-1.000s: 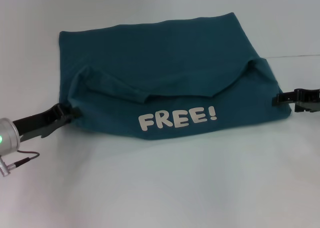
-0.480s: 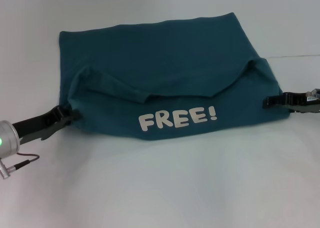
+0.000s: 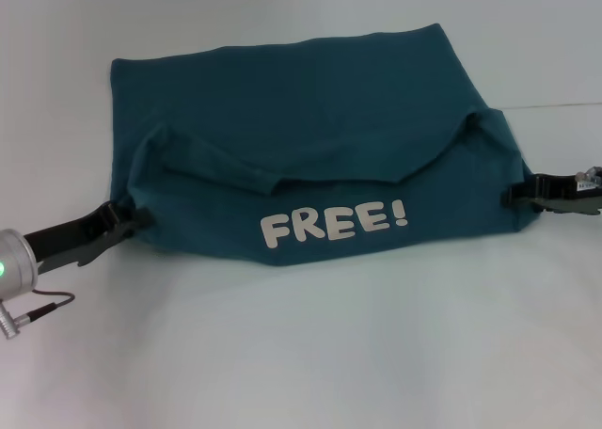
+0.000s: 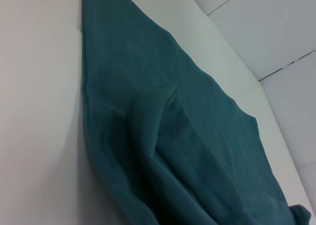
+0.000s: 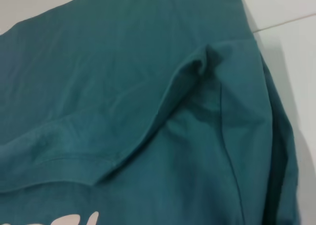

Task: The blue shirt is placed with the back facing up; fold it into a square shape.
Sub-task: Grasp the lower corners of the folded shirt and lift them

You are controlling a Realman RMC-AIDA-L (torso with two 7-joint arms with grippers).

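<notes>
The blue shirt [image 3: 310, 137] lies on the white table, its near part folded over so the off-white "FREE!" lettering [image 3: 334, 223] faces up. A folded-in sleeve forms a ridge on each side. My left gripper [image 3: 132, 220] is low at the shirt's near left edge and touches the cloth. My right gripper [image 3: 519, 196] is at the shirt's near right edge, its tip against the cloth. The left wrist view shows the blue shirt [image 4: 173, 136] close up. The right wrist view shows the blue shirt [image 5: 148, 87] with a sleeve fold and a bit of the lettering.
The white table [image 3: 310, 344] spreads bare in front of the shirt and around it. A thin seam line [image 3: 555, 104] runs across the table at the far right. A cable [image 3: 42, 302] hangs by my left wrist.
My right gripper moved in toward the shirt's right edge, then eased back slightly; the near right corner of the cloth now sits further in. My left gripper stayed where it was.
</notes>
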